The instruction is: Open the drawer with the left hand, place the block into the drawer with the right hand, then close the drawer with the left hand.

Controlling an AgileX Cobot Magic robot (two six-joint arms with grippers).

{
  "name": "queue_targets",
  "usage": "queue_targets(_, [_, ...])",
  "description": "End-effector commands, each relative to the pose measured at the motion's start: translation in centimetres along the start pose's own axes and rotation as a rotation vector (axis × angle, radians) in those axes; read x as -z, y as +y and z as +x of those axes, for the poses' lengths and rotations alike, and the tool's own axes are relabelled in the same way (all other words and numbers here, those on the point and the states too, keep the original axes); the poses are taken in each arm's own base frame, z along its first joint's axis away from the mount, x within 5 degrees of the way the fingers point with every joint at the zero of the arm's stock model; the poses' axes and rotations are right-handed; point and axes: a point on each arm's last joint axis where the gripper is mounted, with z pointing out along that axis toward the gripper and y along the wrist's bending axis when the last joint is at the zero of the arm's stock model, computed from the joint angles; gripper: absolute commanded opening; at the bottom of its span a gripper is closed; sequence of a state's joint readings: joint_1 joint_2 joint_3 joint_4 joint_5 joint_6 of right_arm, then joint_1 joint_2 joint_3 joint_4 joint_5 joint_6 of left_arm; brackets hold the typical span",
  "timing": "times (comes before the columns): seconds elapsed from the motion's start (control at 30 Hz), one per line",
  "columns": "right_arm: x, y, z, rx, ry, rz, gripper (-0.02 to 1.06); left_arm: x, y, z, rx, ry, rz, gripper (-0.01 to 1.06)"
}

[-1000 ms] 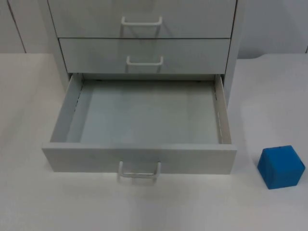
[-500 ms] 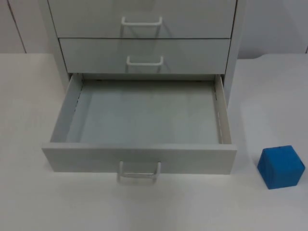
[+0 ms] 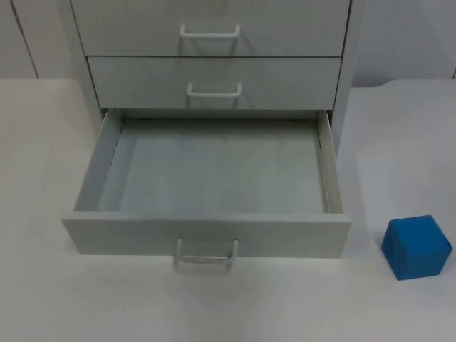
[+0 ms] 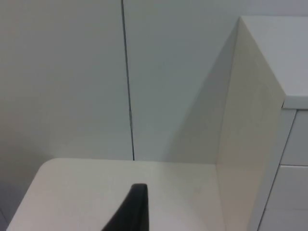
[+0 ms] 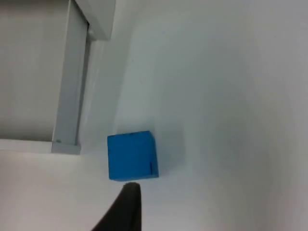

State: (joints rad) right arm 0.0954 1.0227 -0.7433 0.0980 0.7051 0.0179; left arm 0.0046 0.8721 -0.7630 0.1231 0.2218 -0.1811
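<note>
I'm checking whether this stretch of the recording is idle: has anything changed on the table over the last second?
Nothing visibly changed. The bottom drawer stays pulled open and empty, and the blue block stays on the table to its right, outside it.

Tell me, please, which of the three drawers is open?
The bottom drawer: it is pulled out and empty, while the middle drawer and top drawer sit flush and shut.
</note>
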Motion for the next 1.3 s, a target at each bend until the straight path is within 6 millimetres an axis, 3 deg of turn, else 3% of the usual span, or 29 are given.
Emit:
queue_targets(0.0, [-1.0,0.0,-0.2,0.001,0.002,-0.002,1.05,0.0,-0.1,0.2,-0.004,0.018,0.001,1.05])
queue_targets(0.2, [-4.2,0.1,-0.6,0.008,0.06,0.002,1.05,0.0,0.0,0.3,-0.004,0.029,0.0,1.05])
queue_targets(0.43, [-8.8,4.4,0.2,0.093,0.118,-0.031,1.05,0.0,-0.1,0.3,0.007,0.03,0.003,1.05])
queue_targets(0.67, [-13.7,5.1,1.6,0.065,0.214,-0.013,1.05,0.0,-0.1,0.3,0.001,0.032,0.001,1.05])
queue_targets(0.87, [-16.0,5.2,2.3,0.049,0.235,-0.01,1.05,0.0,0.0,0.3,-0.003,0.032,0.0,1.05])
queue_targets(1.27, [-18.7,5.2,3.6,0.027,0.271,-0.002,1.05,0.0,0.0,0.3,-0.028,0.03,-0.007,1.05])
